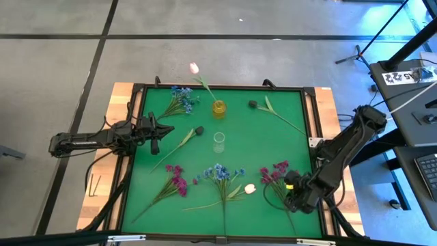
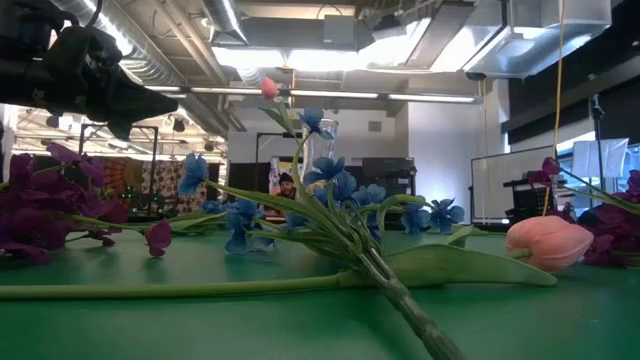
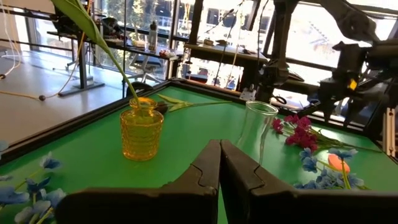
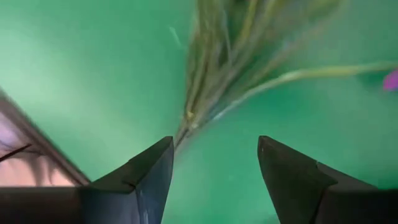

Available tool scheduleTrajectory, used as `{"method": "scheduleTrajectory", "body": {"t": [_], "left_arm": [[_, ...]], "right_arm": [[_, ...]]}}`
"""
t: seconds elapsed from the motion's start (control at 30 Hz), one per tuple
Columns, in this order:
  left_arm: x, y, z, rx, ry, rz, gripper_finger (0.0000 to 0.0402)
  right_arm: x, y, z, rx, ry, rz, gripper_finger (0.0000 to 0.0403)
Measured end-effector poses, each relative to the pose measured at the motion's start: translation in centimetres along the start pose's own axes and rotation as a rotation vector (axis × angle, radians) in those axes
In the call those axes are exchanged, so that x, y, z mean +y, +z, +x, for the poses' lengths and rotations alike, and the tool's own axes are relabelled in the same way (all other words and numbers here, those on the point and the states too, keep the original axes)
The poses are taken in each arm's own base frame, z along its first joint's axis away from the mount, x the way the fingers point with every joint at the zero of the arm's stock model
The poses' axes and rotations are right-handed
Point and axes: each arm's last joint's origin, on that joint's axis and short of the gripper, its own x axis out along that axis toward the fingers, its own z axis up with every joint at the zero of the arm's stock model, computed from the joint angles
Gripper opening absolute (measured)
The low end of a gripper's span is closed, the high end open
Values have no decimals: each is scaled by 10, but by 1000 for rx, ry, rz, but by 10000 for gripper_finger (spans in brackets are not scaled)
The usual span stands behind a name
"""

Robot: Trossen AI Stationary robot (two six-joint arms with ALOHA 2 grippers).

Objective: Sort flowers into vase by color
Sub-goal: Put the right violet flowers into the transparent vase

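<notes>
Flowers lie scattered on the green mat (image 1: 273, 147). A white-pink tulip (image 1: 194, 67) stands with its stem in the amber vase (image 1: 218, 108); the clear glass vase (image 1: 219, 141) holds nothing. Blue sprays lie at the far left (image 1: 181, 99) and near centre (image 1: 220, 174), magenta sprays at the near left (image 1: 176, 181) and near right (image 1: 275, 174). A second tulip (image 1: 250, 188) lies beside the centre spray. My right gripper (image 4: 214, 162) points down, open, over the near-right magenta spray's stem bundle (image 4: 196, 106). My left gripper (image 3: 219, 152) hovers shut at the left side.
Two dark-headed stems lie on the mat, one left of the clear vase (image 1: 194, 131) and one at the far right (image 1: 254, 104). A raised black frame (image 1: 311, 123) borders the mat. Open mat stretches between the clear vase and the right edge.
</notes>
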Motion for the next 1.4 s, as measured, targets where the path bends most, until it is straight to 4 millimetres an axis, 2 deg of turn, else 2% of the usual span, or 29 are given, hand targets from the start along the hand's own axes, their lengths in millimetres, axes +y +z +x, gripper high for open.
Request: {"method": "scheduleTrajectory", "body": {"t": [0.2, 0.43, 0.63, 1.07, 1.4], "left_arm": [[0, 0, 0, 0, 0, -1, 0], [0, 0, 0, 0, 0, -1, 0], [0, 0, 0, 0, 0, -1, 0], [0, 0, 0, 0, 0, -1, 0], [0, 0, 0, -2, 0, 6, 0]], "right_arm": [[10, -1, 17, -8, 14, 33, 232], [10, -1, 37, -34, -81, 60, 232], [15, -3, 52, -24, -84, 65, 232], [16, -3, 50, -17, -66, 49, 232], [24, -3, 47, -43, 35, 45, 232]]}}
